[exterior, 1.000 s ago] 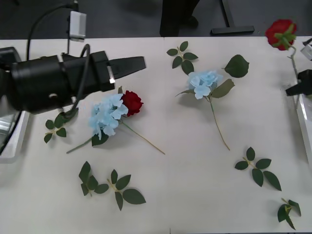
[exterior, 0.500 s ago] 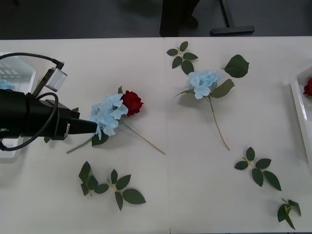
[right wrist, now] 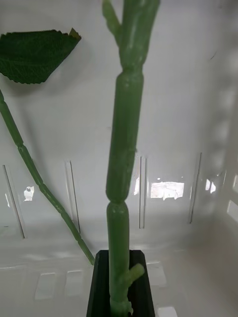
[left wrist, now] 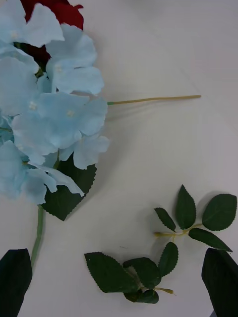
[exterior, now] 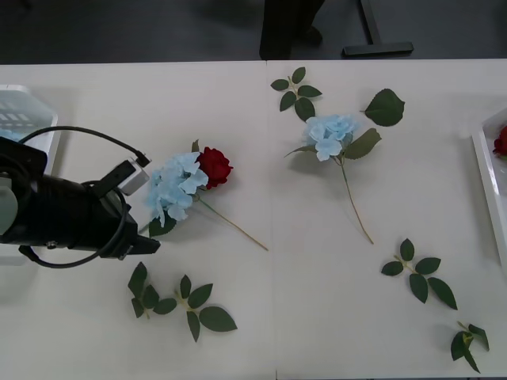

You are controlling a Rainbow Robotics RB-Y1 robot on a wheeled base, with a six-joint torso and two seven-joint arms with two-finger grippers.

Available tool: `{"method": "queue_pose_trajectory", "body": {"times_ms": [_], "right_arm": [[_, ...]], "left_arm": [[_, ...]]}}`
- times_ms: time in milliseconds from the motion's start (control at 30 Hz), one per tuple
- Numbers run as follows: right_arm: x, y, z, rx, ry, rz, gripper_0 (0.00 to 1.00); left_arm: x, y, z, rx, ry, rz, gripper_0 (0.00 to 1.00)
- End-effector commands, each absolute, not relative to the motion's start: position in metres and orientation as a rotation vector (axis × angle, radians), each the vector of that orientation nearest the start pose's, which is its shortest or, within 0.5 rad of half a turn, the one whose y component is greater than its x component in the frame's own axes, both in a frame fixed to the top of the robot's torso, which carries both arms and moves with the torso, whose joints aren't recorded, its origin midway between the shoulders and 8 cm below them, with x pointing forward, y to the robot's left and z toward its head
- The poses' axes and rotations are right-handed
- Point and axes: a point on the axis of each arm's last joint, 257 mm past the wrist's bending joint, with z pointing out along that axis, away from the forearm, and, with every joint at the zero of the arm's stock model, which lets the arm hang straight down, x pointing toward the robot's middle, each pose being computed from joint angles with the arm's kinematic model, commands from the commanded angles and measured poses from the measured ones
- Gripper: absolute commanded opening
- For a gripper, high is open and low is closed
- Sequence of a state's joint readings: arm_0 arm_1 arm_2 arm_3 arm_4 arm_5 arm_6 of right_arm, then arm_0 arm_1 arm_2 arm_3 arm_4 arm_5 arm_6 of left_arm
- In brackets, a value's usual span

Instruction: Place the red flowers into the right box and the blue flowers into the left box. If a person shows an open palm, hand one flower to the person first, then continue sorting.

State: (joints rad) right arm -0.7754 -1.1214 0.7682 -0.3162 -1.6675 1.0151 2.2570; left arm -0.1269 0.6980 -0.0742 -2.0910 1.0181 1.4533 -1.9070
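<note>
A: Beside the blue flower nearest the left box, our left gripper hangs with its jaws spread wide and empty; the flower's stem runs down close to one black finger.

B: Confirmed. We note a red flower touching that blue head on its far side from the gripper. Risk: if the jaws close on the petals rather than the stem, we drag both blooms together toward the left box.

A: Second risk: loose leaf sprigs lie between the fingers, near the stem. A low closure could pinch a sprig instead.

B: Right gripper status?

A: It sits over the right box, and a green stem rises from between its fingers. We judge it clamped on that stem, though the contact itself is hard to see. A red head rests in that box.

B: A second blue flower waits well apart from the first, toward the right box.
</note>
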Motion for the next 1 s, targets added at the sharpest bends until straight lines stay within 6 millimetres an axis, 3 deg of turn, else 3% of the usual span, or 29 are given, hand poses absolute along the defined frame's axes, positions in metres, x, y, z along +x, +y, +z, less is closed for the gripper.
{"method": "queue_pose_trajectory", "body": {"times_ms": [33,67,167,400,500,700,800,900,1000], "right_arm": [[0.413,-0.65,-0.294,0.111,2.804,-0.155,0.45],[0.411,-0.652,-0.294,0.104,2.807,-0.161,0.62],[0.415,-0.649,-0.29,0.024,2.796,-0.147,0.78],[0.435,-0.6,-0.267,-0.145,2.749,0.076,0.9],[0.454,-0.562,-0.249,-0.281,2.707,0.18,0.92],[0.495,-0.459,-0.215,-0.549,2.604,0.349,0.93],[0.502,-0.417,-0.207,-0.622,2.588,0.39,0.93],[0.505,-0.36,-0.206,-0.671,2.589,0.456,0.93],[0.507,-0.324,-0.209,-0.67,2.598,0.467,0.92]], "left_arm": [[0.387,0.208,-0.265,1.051,2.388,-0.278,1.0],[0.389,0.208,-0.27,1.048,2.392,-0.282,1.0],[0.398,0.208,-0.277,1.047,2.383,-0.261,1.0],[0.416,0.208,-0.293,1.07,2.395,-0.178,1.0],[0.424,0.205,-0.297,1.06,2.404,-0.182,1.0],[0.434,0.208,-0.305,1.069,2.422,-0.15,1.0],[0.437,0.212,-0.306,1.074,2.422,-0.129,1.0],[0.44,0.217,-0.307,1.08,2.425,-0.107,1.0],[0.443,0.218,-0.31,1.092,2.428,-0.097,1.0]]}}
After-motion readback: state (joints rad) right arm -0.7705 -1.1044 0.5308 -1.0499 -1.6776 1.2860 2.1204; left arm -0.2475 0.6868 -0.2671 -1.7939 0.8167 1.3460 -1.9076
